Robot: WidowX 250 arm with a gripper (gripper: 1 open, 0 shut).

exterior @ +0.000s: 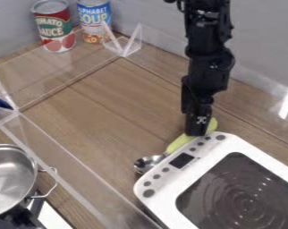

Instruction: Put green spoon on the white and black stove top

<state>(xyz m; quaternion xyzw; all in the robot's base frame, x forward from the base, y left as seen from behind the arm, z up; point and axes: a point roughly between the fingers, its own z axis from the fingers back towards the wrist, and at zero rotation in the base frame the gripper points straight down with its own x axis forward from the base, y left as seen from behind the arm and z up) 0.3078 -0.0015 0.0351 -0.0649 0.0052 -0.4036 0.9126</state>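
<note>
Gripper: we see the gripper (198,126) pointing straight down at the end of the black arm (204,54), low over the wooden table (105,107); its jaws look close together and we see nothing held between them.

Gripper and spoon: the tips sit right over the handle end of the green spoon (176,146); from this angle we cannot tell whether they touch it.

Spoon: we see it lying flat on the table, its yellow-green handle pointing up toward the gripper and its shiny metal bowl down to the left, near the stove's corner. It is on the wood, not on the stove.

Stove: the white stove top (224,183) with its black ringed surface fills the lower right corner; its dark button panel faces the spoon. The spoon lies just beside its upper-left edge.

Pot: we find a steel pot (12,180) at the lower left edge, well apart from the spoon and stove.

Cans: two cans (72,24) stand at the back left, against the grey wall.

Barrier: a clear plastic wall (63,79) runs around the left and back of the table.
</note>
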